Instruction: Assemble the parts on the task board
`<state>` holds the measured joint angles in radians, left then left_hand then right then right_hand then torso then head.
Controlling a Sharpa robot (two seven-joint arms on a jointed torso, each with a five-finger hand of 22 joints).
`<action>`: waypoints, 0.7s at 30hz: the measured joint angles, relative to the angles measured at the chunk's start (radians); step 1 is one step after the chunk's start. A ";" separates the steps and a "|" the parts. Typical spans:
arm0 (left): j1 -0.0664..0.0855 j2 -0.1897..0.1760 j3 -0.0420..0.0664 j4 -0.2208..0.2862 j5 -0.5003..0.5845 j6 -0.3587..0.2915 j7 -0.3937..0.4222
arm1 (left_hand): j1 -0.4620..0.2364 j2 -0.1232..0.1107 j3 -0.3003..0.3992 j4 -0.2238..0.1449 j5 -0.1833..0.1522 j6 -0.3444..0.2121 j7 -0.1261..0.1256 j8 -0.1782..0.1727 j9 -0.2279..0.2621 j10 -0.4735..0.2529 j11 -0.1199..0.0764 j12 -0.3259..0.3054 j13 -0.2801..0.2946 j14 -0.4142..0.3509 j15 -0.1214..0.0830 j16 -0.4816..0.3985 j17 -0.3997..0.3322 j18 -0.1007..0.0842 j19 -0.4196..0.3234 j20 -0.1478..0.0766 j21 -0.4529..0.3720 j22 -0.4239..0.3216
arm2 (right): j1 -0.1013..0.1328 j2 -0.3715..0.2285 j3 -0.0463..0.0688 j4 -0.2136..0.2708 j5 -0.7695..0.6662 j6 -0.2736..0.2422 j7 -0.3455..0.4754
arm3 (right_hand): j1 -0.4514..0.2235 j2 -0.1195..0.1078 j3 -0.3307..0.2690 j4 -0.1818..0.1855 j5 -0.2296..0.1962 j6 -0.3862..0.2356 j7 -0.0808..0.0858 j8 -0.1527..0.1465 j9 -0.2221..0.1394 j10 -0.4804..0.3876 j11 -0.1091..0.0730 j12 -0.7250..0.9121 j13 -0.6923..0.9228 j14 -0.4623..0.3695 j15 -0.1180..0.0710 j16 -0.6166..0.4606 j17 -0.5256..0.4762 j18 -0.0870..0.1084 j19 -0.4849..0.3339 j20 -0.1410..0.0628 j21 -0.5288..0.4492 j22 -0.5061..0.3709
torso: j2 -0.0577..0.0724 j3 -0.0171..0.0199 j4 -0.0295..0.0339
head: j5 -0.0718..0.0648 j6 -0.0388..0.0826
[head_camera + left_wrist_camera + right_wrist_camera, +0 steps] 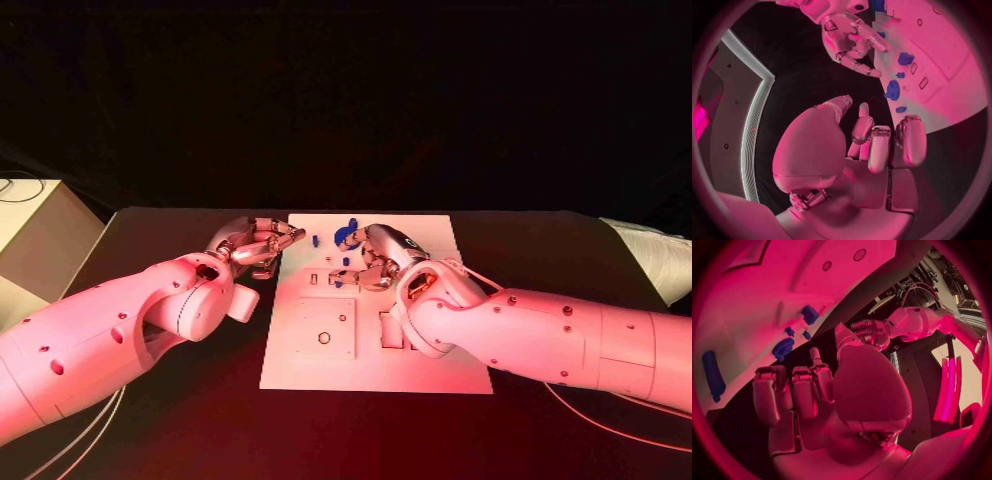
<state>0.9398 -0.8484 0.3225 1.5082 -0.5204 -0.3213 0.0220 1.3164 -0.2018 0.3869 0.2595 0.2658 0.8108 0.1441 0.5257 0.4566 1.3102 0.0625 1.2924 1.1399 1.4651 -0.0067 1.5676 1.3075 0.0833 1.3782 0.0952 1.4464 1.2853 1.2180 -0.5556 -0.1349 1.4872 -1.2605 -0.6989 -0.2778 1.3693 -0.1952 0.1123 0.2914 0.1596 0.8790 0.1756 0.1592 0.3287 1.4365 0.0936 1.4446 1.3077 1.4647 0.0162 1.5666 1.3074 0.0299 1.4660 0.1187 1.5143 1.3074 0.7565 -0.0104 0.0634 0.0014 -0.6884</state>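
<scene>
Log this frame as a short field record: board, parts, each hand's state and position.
board: white rectangular task board at the middle of the black table
parts: small blue pieces near the board's far end
left hand: silver left hand at the board's far left edge, fingers curled, nothing visibly held
right hand: silver right hand over the board's far half, fingers bent, nothing visibly held

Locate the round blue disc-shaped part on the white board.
In the head view, the round blue disc-shaped part lies near the white task board's far edge, between the two robot hands.
</scene>
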 measured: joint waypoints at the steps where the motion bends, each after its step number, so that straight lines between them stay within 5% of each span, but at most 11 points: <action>1: 0.000 0.002 0.000 -0.005 -0.012 0.004 -0.017 | -0.001 -0.001 -0.002 0.003 0.000 -0.001 -0.001 -0.001 -0.001 0.000 0.000 0.000 0.000 0.000 0.000 0.000 0.000 0.000 0.002 0.002 0.000 0.001 | 0.005 -0.007 0.002 0.004 0.016 -0.005 0.014 | -0.009 0.009 0.007 0.000 0.031 0.007 -0.004 0.007 0.002 0.003 -0.003 0.003 0.000 0.000 0.000 0.000 0.000 0.000 0.000 0.000 0.002 0.000 | -0.002 0.0006 -0.0004 | 0.001 0.001; 3: 0.002 0.007 0.000 -0.013 -0.036 0.013 -0.052 | -0.006 0.001 -0.006 0.007 0.000 -0.001 -0.001 -0.001 -0.002 0.000 0.000 0.000 0.000 0.000 0.000 0.000 0.000 0.000 0.003 0.003 0.000 0.002 | 0.016 -0.023 0.005 0.012 0.052 -0.015 0.043 | -0.020 0.020 0.015 0.000 0.064 0.012 -0.009 0.015 0.004 0.005 -0.005 0.004 0.000 0.000 0.000 0.000 0.000 0.000 0.000 0.000 0.003 0.000 | -0.006 0.0012 -0.0012 | 0.003 0.002; 7: 0.012 0.023 -0.002 -0.039 -0.096 0.043 -0.141 | -0.010 0.006 -0.007 0.014 0.000 -0.001 -0.001 -0.001 -0.003 0.000 0.000 0.000 -0.004 0.000 0.000 0.000 0.000 0.000 0.003 0.003 0.000 0.002 | 0.043 -0.064 0.016 0.020 0.138 -0.045 0.106 | -0.083 0.052 0.019 0.004 0.038 0.044 -0.023 0.045 0.020 0.008 -0.016 0.004 0.000 0.002 -0.010 0.000 0.000 0.000 0.000 -0.008 0.003 0.000 | -0.016 0.0032 -0.0047 | 0.007 0.002; 10: 0.029 0.041 -0.010 -0.059 -0.135 0.065 -0.194 | -0.010 0.006 -0.007 0.014 0.000 -0.001 -0.001 -0.001 -0.003 0.000 0.000 0.000 -0.008 0.000 0.000 0.000 0.000 0.000 0.003 0.003 0.003 0.002 | 0.062 -0.085 0.021 0.009 0.190 -0.061 0.139 | -0.121 0.060 0.015 0.000 0.109 0.055 -0.034 0.068 0.041 0.008 -0.023 0.004 0.000 0.002 -0.017 0.000 0.000 0.000 0.003 -0.016 0.003 0.000 | -0.022 0.0038 -0.0062 | 0.009 0.002; 15: 0.078 0.079 -0.043 -0.096 -0.215 0.120 -0.291 | -0.037 0.014 -0.017 0.029 0.000 -0.001 -0.001 -0.004 -0.003 0.000 0.000 0.000 -0.014 0.000 0.000 0.000 0.000 0.000 0.003 0.003 0.004 0.001 | 0.096 -0.121 0.025 -0.026 0.296 -0.071 0.191 | -0.122 0.061 0.008 -0.001 0.166 0.056 -0.035 0.088 0.068 0.014 -0.028 0.004 0.000 0.000 -0.022 0.000 0.000 0.000 0.000 -0.019 0.008 0.000 | -0.035 0.0057 -0.0077 | 0.015 -0.002; 21: 0.148 0.131 -0.096 -0.146 -0.315 0.196 -0.390 | -0.099 0.039 -0.038 0.033 0.000 0.004 -0.007 0.006 0.004 0.000 0.000 0.000 -0.019 0.000 0.000 0.000 0.000 0.000 0.003 0.003 0.004 -0.001 | 0.127 -0.149 0.026 -0.053 0.390 -0.057 0.224 | -0.122 0.061 0.008 -0.001 0.189 0.052 -0.036 0.092 0.081 0.011 -0.031 0.004 0.000 0.000 -0.022 0.000 0.000 0.000 0.000 -0.019 0.008 0.001 | -0.045 0.0089 -0.0105 | 0.021 -0.009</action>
<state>1.0880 -0.7177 0.2261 1.3622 -0.8352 -0.1258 -0.3684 1.2177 -0.1633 0.3489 0.2924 0.2658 0.8152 0.1376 0.5319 0.4607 1.3101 0.0626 1.2924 1.1212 1.4651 -0.0068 1.5675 1.3075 0.0834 1.3814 0.0985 1.4500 1.2845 1.3449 -0.7050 -0.1093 1.4341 -0.8707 -0.7561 -0.0542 1.2475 -0.1343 0.1204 0.2900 0.3483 0.9313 0.1396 0.2517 0.4101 1.4474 0.0625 1.4488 1.3075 1.4648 -0.0060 1.5665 1.3073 0.0298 1.4661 0.1000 1.5223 1.3081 0.7118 -0.0014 0.0528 0.0223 -0.6977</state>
